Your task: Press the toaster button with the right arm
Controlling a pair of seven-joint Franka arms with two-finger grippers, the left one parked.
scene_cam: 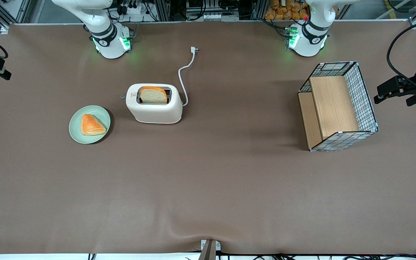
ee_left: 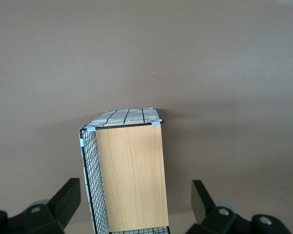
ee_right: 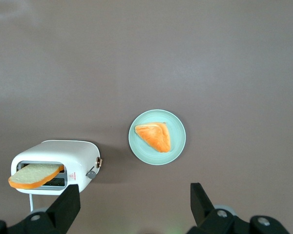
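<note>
Gripper [ee_right: 132, 207] wide open, holds nothing, high above table, well apart from toaster [scene_cam: 154, 104]. Toaster button [ee_right: 91, 173] sticks out of short end facing plate [scene_cam: 74, 126]. Risk: fingers bump bread slice [scene_cam: 153, 95] or miss tiny button.

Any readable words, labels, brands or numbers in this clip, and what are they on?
No text can be read in any view.
The toaster carries a small red mark with tiny print beside its top slot: too small to read.
The toaster button bears no visible label.
The gripper, fingers open, high above the table near its working-arm end, shows no marking.
</note>
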